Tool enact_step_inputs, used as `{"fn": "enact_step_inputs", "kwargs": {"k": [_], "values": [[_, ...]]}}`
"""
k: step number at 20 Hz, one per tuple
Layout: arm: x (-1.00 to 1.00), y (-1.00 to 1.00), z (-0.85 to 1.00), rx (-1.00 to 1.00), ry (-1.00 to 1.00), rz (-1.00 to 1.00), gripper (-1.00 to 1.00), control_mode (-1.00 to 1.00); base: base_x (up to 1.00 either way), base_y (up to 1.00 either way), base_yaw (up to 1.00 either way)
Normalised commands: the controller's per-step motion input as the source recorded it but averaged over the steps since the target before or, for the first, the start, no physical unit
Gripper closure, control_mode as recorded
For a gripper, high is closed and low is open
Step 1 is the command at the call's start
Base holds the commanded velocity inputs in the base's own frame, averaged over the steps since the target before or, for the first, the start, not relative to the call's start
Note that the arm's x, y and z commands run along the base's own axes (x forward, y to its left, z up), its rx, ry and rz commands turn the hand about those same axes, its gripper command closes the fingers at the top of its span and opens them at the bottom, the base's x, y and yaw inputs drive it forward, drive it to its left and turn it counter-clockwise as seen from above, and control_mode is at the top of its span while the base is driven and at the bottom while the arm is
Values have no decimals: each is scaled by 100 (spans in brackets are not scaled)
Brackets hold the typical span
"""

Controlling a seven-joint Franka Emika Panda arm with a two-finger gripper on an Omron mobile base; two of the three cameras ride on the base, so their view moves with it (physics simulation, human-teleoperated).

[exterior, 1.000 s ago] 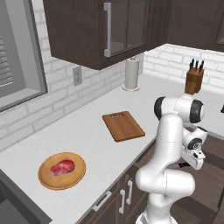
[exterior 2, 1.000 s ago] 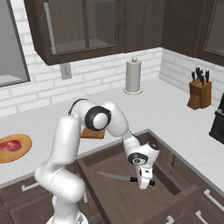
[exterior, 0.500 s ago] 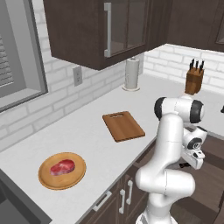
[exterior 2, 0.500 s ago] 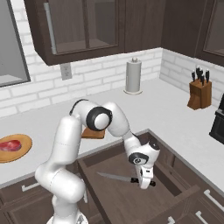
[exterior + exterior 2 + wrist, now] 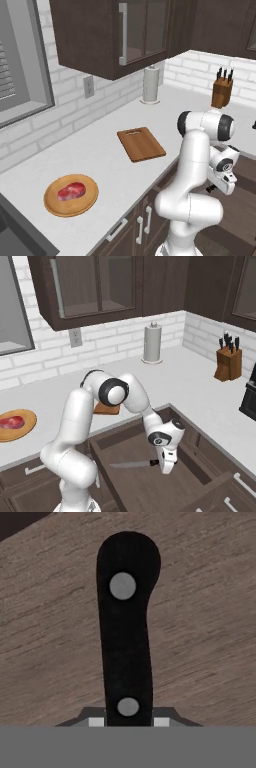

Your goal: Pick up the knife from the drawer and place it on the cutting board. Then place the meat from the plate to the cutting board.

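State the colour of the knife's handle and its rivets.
The knife handle is black with two grey rivets, clearest in the hand view.

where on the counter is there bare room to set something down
Bare counter lies between the plate with the meat and the cutting board, whose own top is bare. Another open stretch runs from the paper towel roll to the knife block. The drawer is mostly bare: only the knife lies in it.

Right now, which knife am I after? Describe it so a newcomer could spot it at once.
Find the open drawer below the counter's front edge. On its wooden floor lies the knife, flat, black handle by the gripper. Unlike the upright knives in the block on the counter, its long silver blade is bare.
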Motion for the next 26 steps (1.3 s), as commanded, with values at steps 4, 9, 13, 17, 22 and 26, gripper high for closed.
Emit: {"fn": "enact_step_inputs", "kwargs": {"k": [4,9,13,17,22,26], "values": [[-4,0,0,0,0,-7,100,-100,0,0,0],[-25,0,46,0,0,-17,100,-100,0,0,0],[-35,0,81,0,0,-23,100,-100,0,0,0],[-57,-1,76,0,0,-24,100,-100,0,0,0],[-71,-3,72,0,-1,-20,100,-100,0,0,0],[-66,-4,89,0,-1,-21,100,-100,0,0,0]]}}
